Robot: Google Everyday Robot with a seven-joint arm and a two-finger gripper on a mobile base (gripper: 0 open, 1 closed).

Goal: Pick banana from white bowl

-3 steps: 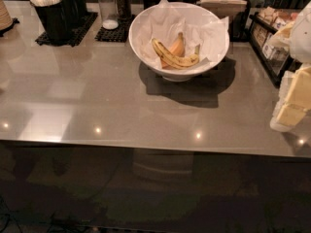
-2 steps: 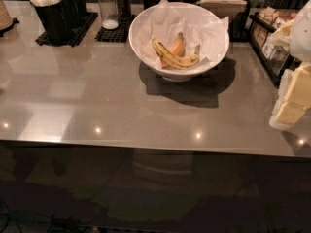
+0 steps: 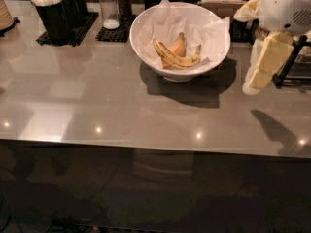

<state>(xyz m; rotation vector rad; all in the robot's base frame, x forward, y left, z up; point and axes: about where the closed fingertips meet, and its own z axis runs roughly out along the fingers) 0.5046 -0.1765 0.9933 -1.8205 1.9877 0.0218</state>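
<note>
The banana (image 3: 176,58) is yellow with brown speckles. It lies in the white bowl (image 3: 146,42), which is lined with crinkled white paper and stands at the back middle of the grey counter. A short orange wedge-shaped piece (image 3: 179,46) lies behind the banana. My gripper (image 3: 256,76), cream-coloured under a white arm housing (image 3: 286,6), hangs at the right edge of the camera view. It is to the right of the bowl, above the counter and apart from the bowl.
Black holders with white utensils (image 3: 56,11) stand at the back left on a black mat. Salt and pepper shakers (image 3: 115,6) stand to the left of the bowl. A black rack (image 3: 291,67) and boxes crowd the back right. The counter's front edge (image 3: 146,144) runs across the view.
My gripper has moved left and farther back, closer to the bowl's right side. The bowl and the banana have not moved.
</note>
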